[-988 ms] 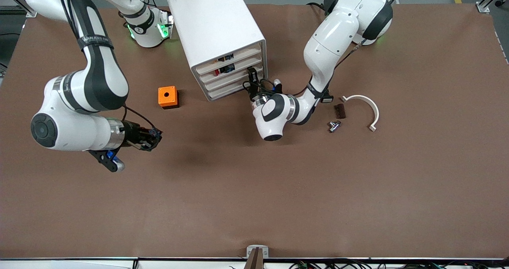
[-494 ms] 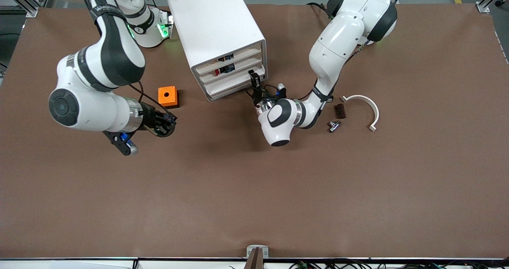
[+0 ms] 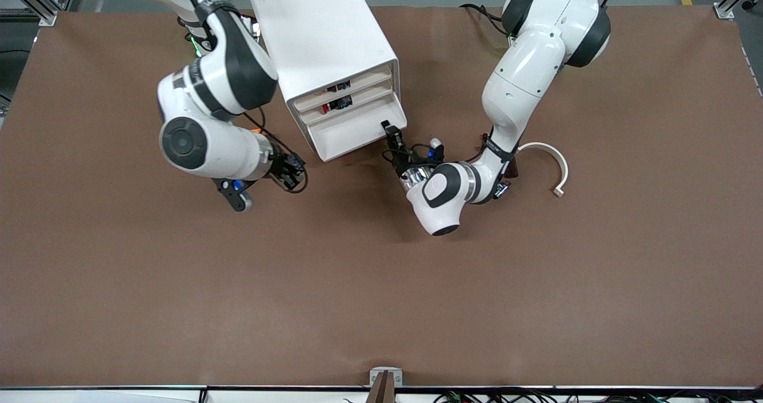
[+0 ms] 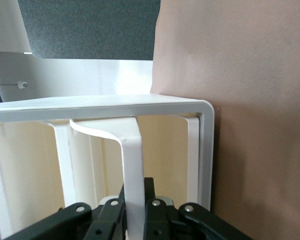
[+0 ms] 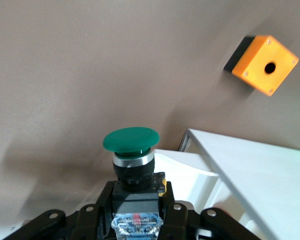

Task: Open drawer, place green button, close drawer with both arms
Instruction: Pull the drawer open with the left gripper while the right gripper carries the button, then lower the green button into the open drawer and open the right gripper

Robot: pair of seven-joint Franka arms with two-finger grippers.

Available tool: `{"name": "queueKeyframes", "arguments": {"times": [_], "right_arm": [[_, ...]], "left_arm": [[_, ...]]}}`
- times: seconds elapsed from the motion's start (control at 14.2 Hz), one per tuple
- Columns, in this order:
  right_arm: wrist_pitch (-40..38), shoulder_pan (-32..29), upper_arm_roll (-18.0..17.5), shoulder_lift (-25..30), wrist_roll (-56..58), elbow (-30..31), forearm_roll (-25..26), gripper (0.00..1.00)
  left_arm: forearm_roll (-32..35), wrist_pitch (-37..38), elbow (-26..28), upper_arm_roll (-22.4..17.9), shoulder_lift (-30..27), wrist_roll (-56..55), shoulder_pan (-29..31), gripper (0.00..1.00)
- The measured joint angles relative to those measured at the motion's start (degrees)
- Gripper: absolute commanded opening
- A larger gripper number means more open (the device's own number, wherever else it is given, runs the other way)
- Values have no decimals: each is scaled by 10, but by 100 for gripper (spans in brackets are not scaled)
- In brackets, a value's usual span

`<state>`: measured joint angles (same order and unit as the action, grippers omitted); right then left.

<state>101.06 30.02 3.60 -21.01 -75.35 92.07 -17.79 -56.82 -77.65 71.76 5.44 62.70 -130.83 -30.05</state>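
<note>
Drawer point(image 3: 353, 130) is already pulled part way out of the white cabinet point(image 3: 325, 45); it is the third tray from the top, and the two trays above it show small red and blue parts. Left gripper point(image 3: 393, 136) is at the drawer's front corner toward the left arm's end of the table. In the left wrist view its fingers point(image 4: 107, 212) are pressed on both sides of the drawer's white handle strip point(image 4: 131, 170), so it is pinching the handle.

Right gripper point(image 3: 289, 170) is just beside the cabinet, at the right arm's end, high over the table. It is closed on the button point(image 5: 131, 150): the black body sits between the fingers, w/ the green cap pointing away from the wrist. The orange box point(image 5: 264, 64) lies on the table near it; in the front view it is mostly hidden under the right arm.

Risks, as I judge them:
- Drawer maybe not open enough, so the button could hit the tray above or the front edge when it comes in.
- Both grippers work at the same drawer, so a collision is possible if the left one does not give room.
- Cabinet can slide on the table if the pull is not straight.
- Button may tip or bounce if dropped from too high.
</note>
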Motion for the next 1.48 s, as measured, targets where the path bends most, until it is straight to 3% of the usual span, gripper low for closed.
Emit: {"name": "queueKeyframes", "arguments": {"times": [0.35, 0.49, 0.71, 0.85, 1.2, 1.34, 1.48], "right_arm": [[117, 92, 0, 0, -134, 71, 21, 2], [164, 123, 0, -1, -178, 99, 22, 3], [203, 150, 0, -1, -230, 115, 24, 4], [230, 164, 0, -1, -261, 120, 32, 5], [318, 187, 0, -20, -295, 155, 42, 11], [332, 188, 0, -30, -301, 157, 42, 25], [334, 188, 0, -36, -304, 157, 42, 64]], "left_arm": [[-25, -5, -1, -2, 0, 0, 39, 18], [-27, -6, -1, -2, 0, 0, 48, 38], [-32, -12, -3, -2, 0, 6, 51, 77], [-37, -19, -6, -2, 0, 28, 53, 98], [-45, -27, -14, -2, 0, 142, 60, 100], [-45, -28, -19, -11, -3, 223, 67, 100], [-45, -28, -22, -27, -5, 301, 74, 100]]}}
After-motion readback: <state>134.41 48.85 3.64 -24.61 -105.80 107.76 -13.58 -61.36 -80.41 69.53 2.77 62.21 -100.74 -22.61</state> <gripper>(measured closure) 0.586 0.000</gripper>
